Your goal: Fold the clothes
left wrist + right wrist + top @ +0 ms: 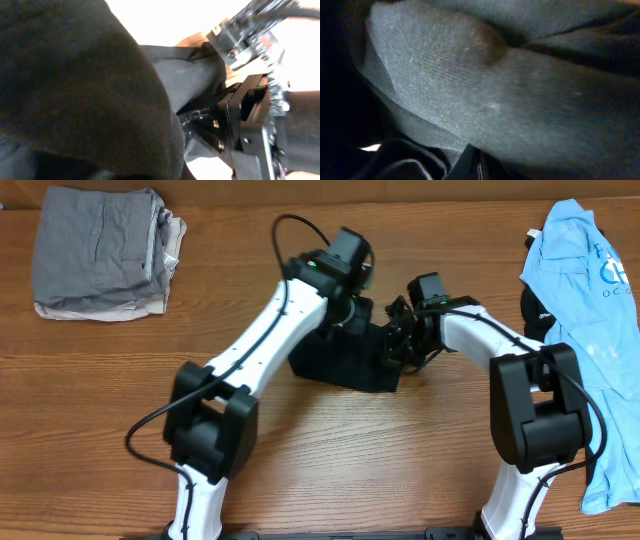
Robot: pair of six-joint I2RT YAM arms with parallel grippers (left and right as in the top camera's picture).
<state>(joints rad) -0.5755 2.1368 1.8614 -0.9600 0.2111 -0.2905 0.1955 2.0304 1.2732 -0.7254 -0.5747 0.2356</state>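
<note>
Directly at L gripper: black tee.

Overhead looks straight down on brown wooden table; both wrist cameras pressed near crumpled black fabric T-shirt, centre.

Two arms, two T-shirts, two folded garments.

Black T-shirt; light blue T-shirt, white lettering; grey and beige folded garments; brown wood-grain table.
</note>
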